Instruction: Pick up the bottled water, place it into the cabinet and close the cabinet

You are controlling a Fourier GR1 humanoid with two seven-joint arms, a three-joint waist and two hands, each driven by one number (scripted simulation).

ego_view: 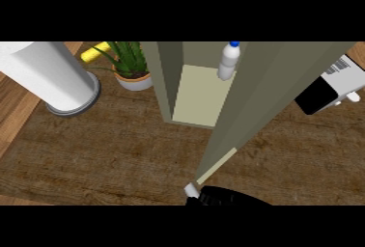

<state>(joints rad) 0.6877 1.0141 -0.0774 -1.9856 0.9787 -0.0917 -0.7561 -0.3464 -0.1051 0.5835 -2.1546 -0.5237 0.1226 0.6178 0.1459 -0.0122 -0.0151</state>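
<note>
Bottle point(227, 60) is already standing upright inside the cabinet point(202, 94), toward the far right of the shelf, cap up, nothing touching it. So judging by how things lie, the placing part looks done and what's left is shutting the door point(246, 111).

That door is the thing to watch. It's swung open and runs as a long slanted panel from the far right of the cabinet down toward the near edge, with its free end just about over a hand point(214, 197). Only a sliver of that hand shows at the near edge, right of centre, black against the counter point(107, 154). I honestly can't tell which hand it is, or whether it's open or curled, so I won't guess. The other hand isn't in view at all.

What matters for the next move: the hand sits at or just beside the door's near tip, bottle well off on the far side. My read is a push leftward on that free end would swing it shut.

Plant point(130, 65) and paper towel roll point(50, 72) sit to the far left, well apart from the door's swing.
</note>
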